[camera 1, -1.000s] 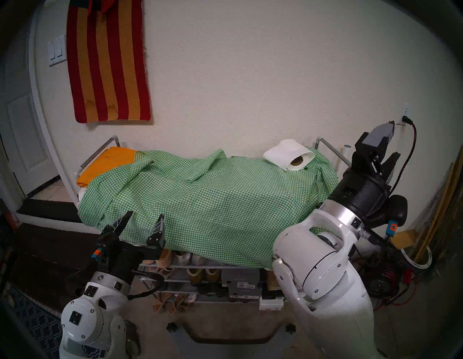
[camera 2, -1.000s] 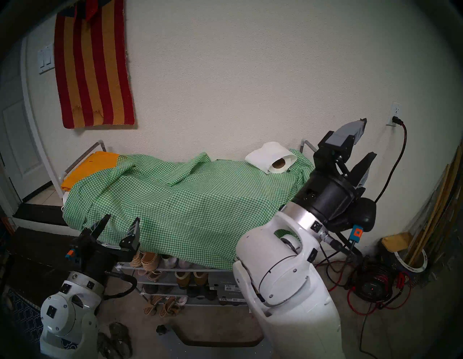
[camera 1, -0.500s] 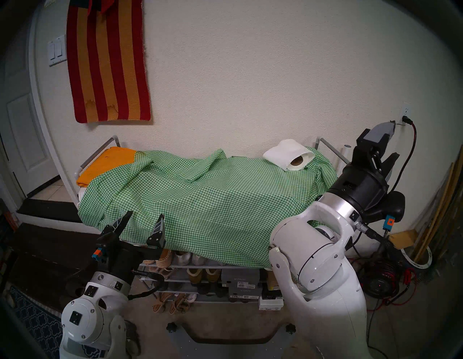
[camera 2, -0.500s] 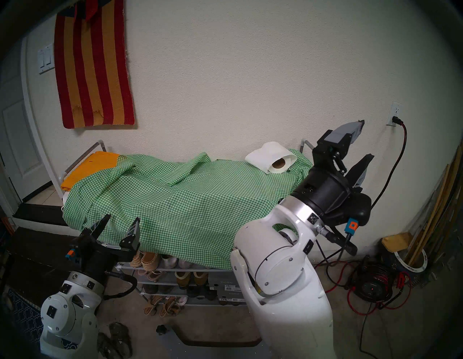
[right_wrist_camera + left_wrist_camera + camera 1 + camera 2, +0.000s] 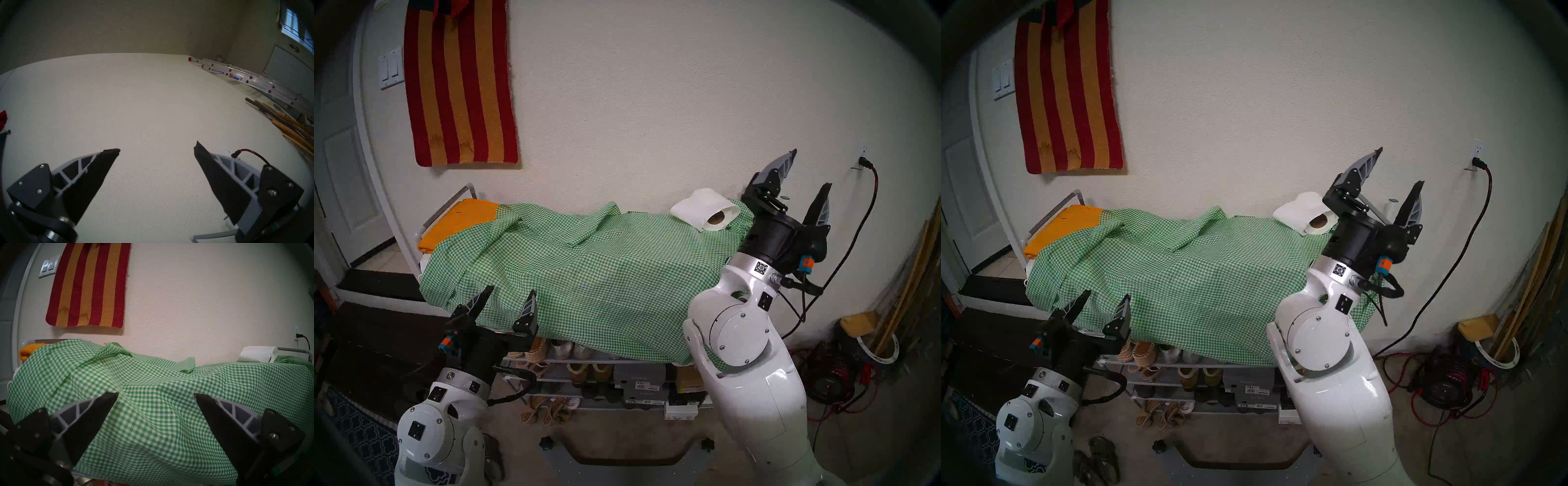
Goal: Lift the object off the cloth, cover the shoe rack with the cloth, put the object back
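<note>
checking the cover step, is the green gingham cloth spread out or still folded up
Spread out: the green gingham cloth drapes across the shoe rack's top and front, wrinkled, with the tissue roll lying on its right end.

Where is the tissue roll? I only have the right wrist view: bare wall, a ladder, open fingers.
Observer: The tissue roll lies on its side on the green gingham cloth, at the shoe rack's right end by the wall. In the head view it is below and left of the right gripper.
Operator: Does the cloth cover the rack?
Observer: Mostly. A folded orange cloth shows uncovered at the left end, and shoes on the lower shelves show at the front.
Operator: And the left gripper?
Observer: The left gripper is open and empty, in front of the cloth's front left part.
</note>
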Tool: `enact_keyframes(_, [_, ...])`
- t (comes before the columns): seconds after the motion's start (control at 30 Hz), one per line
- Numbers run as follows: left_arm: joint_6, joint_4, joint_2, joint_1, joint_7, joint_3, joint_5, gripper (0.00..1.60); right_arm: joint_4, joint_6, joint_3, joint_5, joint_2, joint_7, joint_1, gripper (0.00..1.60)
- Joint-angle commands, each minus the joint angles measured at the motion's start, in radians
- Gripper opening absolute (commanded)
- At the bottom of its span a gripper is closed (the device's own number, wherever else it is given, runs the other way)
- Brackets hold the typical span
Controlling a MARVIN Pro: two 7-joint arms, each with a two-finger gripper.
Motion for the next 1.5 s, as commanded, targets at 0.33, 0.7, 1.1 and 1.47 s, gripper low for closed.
enact_keyframes(0.33, [0.001, -0.001, 0.002, -0.001, -0.002, 0.002, 0.000, 1.60, -0.141, 0.297, -0.020, 0.099, -0.033, 0.119, 0.037, 1.60])
enact_keyframes(0.7, [0.001, -0.001, 0.002, -0.001, -0.002, 0.002, 0.000, 1.60, -0.196, 0.534, -0.009, 0.180, -0.021, 0.131, 0.049, 1.60])
enact_keyframes(1.1, [0.001, -0.001, 0.002, -0.001, -0.001, 0.002, 0.001, 1.60, -0.108, 0.744, -0.026, 0.098, 0.025, 0.141, 0.076, 1.60])
enact_keyframes(1.47, [0.001, -0.001, 0.002, -0.001, -0.001, 0.002, 0.001, 1.60, -0.126, 0.986, -0.005, 0.111, 0.003, 0.166, 0.096, 1.60])
